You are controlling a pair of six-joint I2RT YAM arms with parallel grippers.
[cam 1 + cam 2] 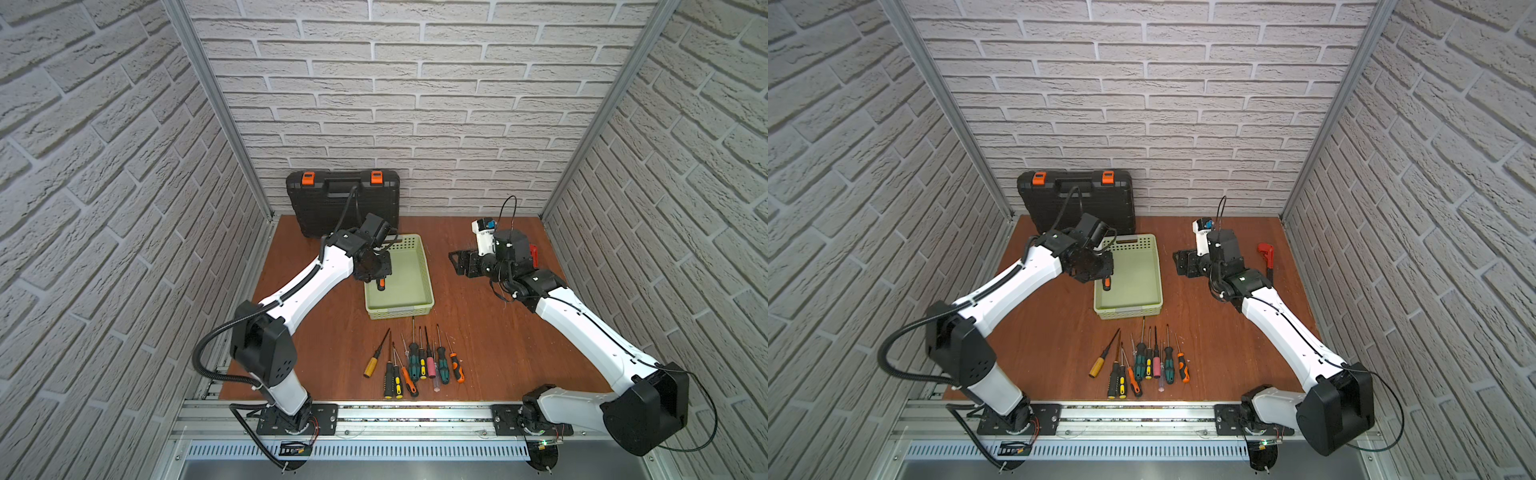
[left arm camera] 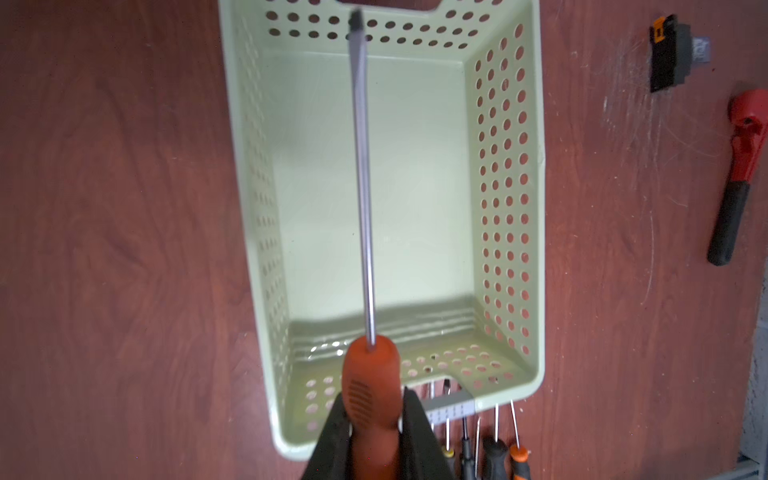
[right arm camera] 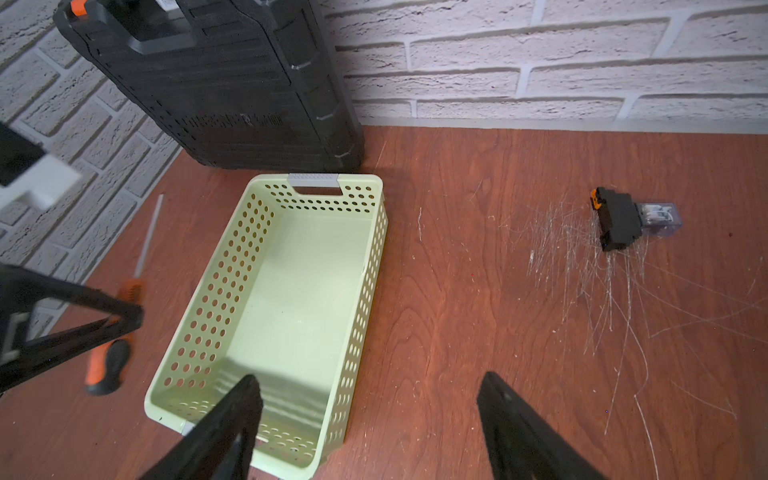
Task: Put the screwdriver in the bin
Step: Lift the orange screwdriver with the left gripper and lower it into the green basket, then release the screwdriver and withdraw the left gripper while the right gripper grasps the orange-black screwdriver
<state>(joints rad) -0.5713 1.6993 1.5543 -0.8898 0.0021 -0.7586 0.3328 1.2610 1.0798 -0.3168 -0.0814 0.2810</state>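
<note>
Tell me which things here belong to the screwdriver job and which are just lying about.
In the job: orange-handled screwdriver, left tool gripping it, pale green bin.
Lying about: black tool case, row of other screwdrivers, red wrench, small black-and-clear part.

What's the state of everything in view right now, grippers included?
bin: upright, empty
screwdriver: gripped by its orange handle, over the bin, not released
left gripper: shut on the screwdriver
right gripper: open, holding nothing
tool case: closed, standing on edge
spare screwdrivers: lying in a row on the table
red wrench: lying on the table
</note>
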